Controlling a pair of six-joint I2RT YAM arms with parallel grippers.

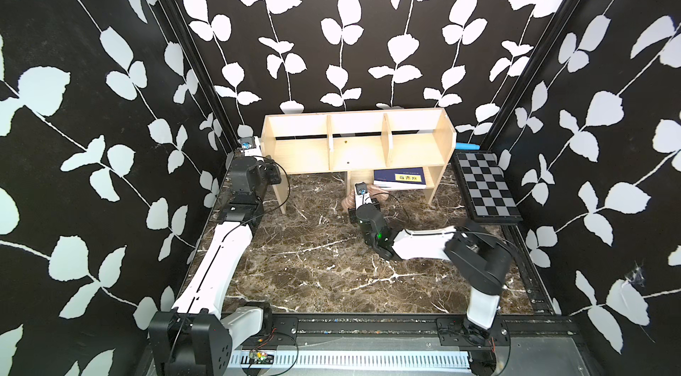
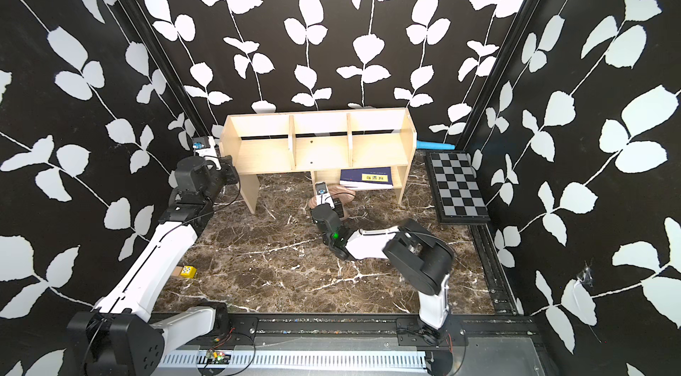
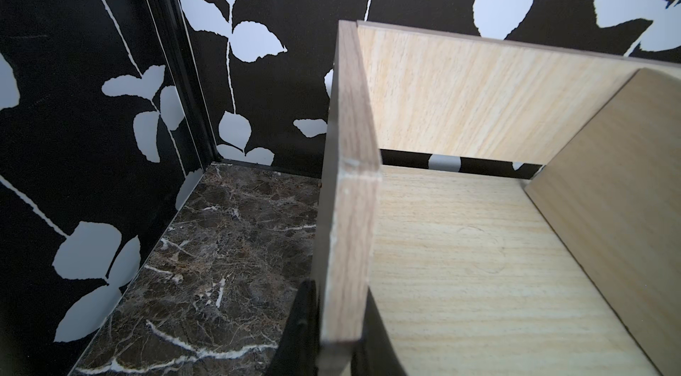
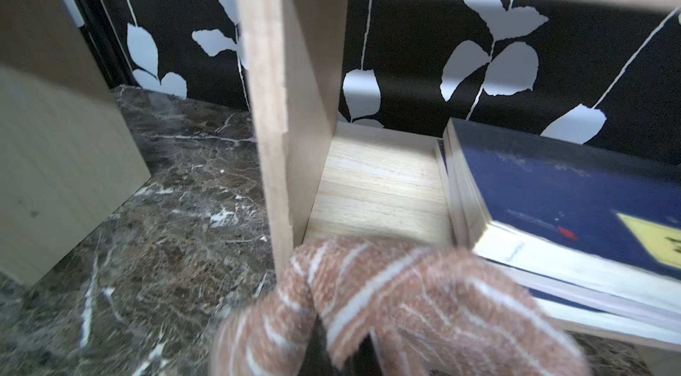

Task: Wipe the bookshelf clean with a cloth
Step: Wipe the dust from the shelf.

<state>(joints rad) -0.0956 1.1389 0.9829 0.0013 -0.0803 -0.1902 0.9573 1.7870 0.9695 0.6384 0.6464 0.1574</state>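
The light-wood bookshelf (image 1: 302, 156) (image 2: 265, 156) stands at the back of the marble table in both top views, its three upper compartments bare. My left gripper (image 1: 266, 160) (image 2: 224, 166) (image 3: 339, 319) is shut on the shelf's left side panel (image 3: 350, 226), with one black finger (image 3: 302, 319) on each face. The striped pinkish-brown cloth (image 1: 379, 191) (image 2: 341, 193) (image 4: 405, 300) is bunched at the front edge of the small lower shelf (image 4: 379, 190). My right gripper (image 1: 365, 198) (image 2: 326, 199) (image 4: 331, 352) is shut on it, its tips mostly buried in the folds.
A dark blue book (image 1: 400, 179) (image 4: 571, 201) with a yellow label lies on the lower shelf, right beside the cloth. A chequered board (image 1: 484, 190) lies at the right wall. A small yellow block (image 2: 188, 271) sits by the left arm. A blue object (image 1: 467, 145) pokes out behind the shelf.
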